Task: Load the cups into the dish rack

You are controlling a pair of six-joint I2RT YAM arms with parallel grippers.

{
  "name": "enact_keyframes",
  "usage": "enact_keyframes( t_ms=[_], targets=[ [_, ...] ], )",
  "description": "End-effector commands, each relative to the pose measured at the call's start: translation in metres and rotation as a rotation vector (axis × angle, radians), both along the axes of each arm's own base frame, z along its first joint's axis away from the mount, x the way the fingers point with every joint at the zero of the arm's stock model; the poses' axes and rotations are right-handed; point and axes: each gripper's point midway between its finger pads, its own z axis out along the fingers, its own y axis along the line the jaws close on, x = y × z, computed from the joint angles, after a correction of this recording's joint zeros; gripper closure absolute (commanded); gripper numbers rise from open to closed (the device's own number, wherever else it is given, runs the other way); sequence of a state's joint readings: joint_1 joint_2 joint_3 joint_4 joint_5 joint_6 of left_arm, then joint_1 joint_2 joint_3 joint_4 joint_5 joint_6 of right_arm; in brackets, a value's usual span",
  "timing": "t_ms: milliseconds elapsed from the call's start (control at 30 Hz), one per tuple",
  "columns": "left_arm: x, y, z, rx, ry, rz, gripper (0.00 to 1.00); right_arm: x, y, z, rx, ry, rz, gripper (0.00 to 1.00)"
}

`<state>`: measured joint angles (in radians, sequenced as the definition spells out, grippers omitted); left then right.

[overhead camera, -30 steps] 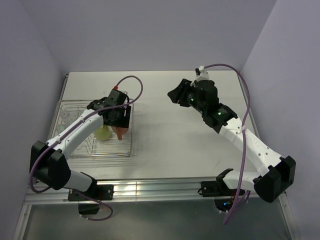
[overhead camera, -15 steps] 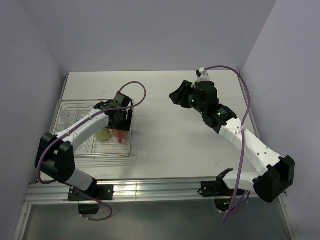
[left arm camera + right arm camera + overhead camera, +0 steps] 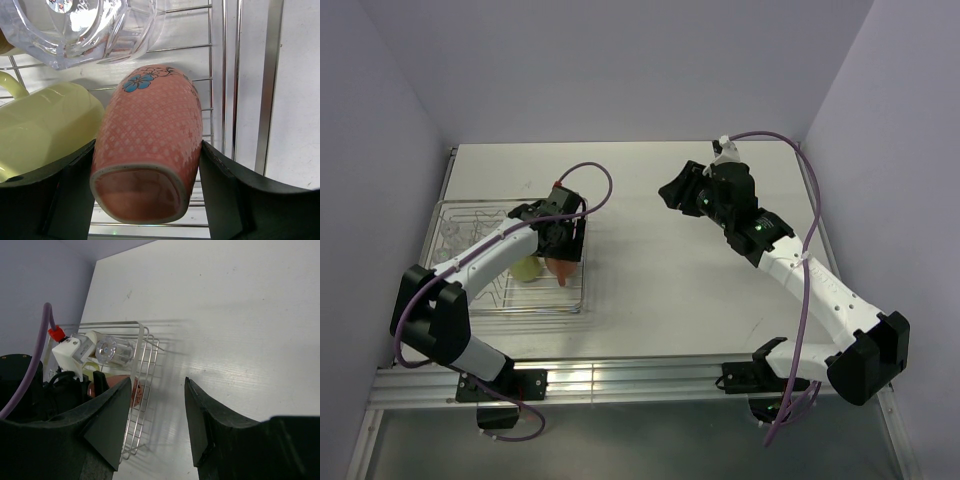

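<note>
The salmon-orange mug (image 3: 150,145) sits squarely between the 2 fingers (image 3: 225,190) of the left gripper (image 3: 147,165), 1 pad pressed to each flank, so I read that gripper as clamped on it at a middling width. From the top camera the mug is inside the dish rack (image 3: 510,305), in its right-hand part close to the right rim wire. Its long axis runs along the fingers, pointing away from the wrist camera: the end with the blue flower print is the far one, and the near end shows a pale oval ring, though I cannot tell whether that is the mouth or the base. The pale yellow-green mug (image 3: 45,125) lies in the rack just beside it on the left, with the left finger wedged between the 2 at the near end. A clear glass tumbler (image 3: 85,25) lies on the wires just beyond both mugs. The right gripper (image 3: 155,425) hangs over the bare white table (image 3: 240,315), well apart from the rack, its jaws half open with nothing between them.
</note>
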<state>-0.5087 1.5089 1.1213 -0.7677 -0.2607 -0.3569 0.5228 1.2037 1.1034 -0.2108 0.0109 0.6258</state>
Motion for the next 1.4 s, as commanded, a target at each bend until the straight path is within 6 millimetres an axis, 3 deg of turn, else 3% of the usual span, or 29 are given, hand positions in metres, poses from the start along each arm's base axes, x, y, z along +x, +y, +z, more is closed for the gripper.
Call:
enact_keyframes(
  t_ms=[0, 100, 400, 1033, 1100, 1367],
  targets=[
    [0.012, -0.002, 0.008, 0.000, -0.059, 0.016, 0.56, 0.002, -0.004, 0.013, 0.011, -0.051, -0.009, 0.46],
    [0.011, -0.001, 0.006, 0.006, -0.055, 0.015, 0.44, 0.002, -0.003, 0.013, 0.011, -0.049, -0.004, 0.46],
    [0.010, -0.001, 0.003, 0.013, -0.045, 0.014, 0.27, 0.002, -0.003, 0.012, 0.012, -0.047, -0.003, 0.46],
    [0.013, -0.001, 0.017, 0.012, -0.080, 0.018, 0.19, 0.002, -0.002, 0.013, 0.017, -0.046, 0.000, 0.46],
    [0.014, -0.001, 0.019, 0.012, -0.086, 0.016, 0.05, 0.003, -0.002, 0.014, 0.018, -0.045, 0.000, 0.46],
    [0.014, -0.003, 0.028, 0.011, -0.102, 0.010, 0.05, 0.003, -0.002, 0.013, 0.019, -0.045, -0.001, 0.46]
  ],
)
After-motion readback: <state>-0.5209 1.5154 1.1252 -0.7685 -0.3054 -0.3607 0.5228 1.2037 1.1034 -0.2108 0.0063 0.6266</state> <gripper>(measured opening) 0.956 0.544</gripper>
